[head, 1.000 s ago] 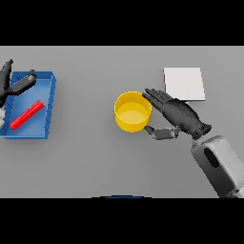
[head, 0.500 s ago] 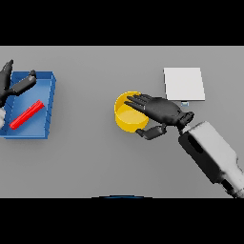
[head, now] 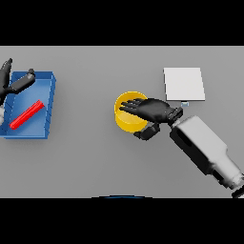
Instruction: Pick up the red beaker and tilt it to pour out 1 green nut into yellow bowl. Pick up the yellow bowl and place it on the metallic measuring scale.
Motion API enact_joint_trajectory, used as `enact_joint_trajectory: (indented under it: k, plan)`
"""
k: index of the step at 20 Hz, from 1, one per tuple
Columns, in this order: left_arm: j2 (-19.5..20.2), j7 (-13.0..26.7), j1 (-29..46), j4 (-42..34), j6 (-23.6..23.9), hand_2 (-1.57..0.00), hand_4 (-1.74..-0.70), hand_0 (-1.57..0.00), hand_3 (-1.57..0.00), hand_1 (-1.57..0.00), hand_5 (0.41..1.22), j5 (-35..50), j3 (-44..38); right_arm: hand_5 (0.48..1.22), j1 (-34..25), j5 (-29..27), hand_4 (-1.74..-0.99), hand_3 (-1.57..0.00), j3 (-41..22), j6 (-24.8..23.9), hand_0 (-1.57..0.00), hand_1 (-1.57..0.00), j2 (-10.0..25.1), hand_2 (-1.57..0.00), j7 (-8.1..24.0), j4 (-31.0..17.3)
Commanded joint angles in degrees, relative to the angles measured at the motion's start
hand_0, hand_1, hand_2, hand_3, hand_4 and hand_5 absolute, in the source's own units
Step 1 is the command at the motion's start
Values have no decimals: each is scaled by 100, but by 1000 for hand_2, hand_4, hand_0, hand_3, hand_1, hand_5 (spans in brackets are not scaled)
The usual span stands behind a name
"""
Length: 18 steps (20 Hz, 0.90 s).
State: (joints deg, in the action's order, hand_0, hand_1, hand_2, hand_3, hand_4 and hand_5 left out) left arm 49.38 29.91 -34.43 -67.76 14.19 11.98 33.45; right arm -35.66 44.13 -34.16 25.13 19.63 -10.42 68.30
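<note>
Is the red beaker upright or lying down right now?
Lying down. The red beaker rests on its side, slanted across the floor of the blue tray, with the left hand at the tray's far-left edge, not gripping it.

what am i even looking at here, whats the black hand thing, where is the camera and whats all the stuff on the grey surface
This is a humanoid robot at a grey table, seen from a camera in its head looking down. The right hand reaches over the yellow bowl, its fingers spread above the rim with the thumb beside the bowl's wall; whether it grips yet is unclear. The white square beyond it is the measuring scale. At the left edge, the left hand rests open by a blue tray, where the red beaker lies on its side.
</note>
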Motion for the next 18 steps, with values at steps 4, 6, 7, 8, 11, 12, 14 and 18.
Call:
enact_joint_trajectory:
  k: [4,6,7,8,11,12,14,18]
  plan:
    - [73,-106,80,-44,7,1,-797,1,1,1,735,10,-27,690,-118,153,-1307,1,-186,106,1,1,-58,1,46,-235]
    - [28,-48,-19,-13,-18,1,-793,1,1,1,731,-8,-11,713,-166,166,-1304,1,-215,135,1,1,-66,1,8,-328]
    - [-32,-88,11,46,-6,1,-793,1,1,1,729,-9,9,729,-170,174,-1308,-11,-239,151,1,1,-110,-4,57,-280]
    - [-30,-74,-9,37,5,1,-792,1,1,1,727,-31,14,756,-162,215,-1321,-49,-265,147,1,-10,-108,-30,113,-311]
    - [11,-90,97,-178,72,1,-793,1,1,1,722,-7,26,900,-229,309,-1387,-249,-353,210,-258,-236,-91,-233,144,-327]
    - [55,-111,103,-148,85,1,-793,1,1,1,723,-12,-6,964,-187,325,-1425,-359,-380,187,-508,-437,-119,-388,160,-339]
    - [99,-115,157,-210,108,1,-796,1,1,1,726,11,-30,1057,-203,236,-1534,-594,-374,439,-891,-846,-25,-814,85,-246]
    - [110,-12,98,-183,100,1,-799,1,1,1,727,-5,-23,1154,-223,101,-1649,-1019,-405,626,-1292,-1274,-12,-1261,159,-234]
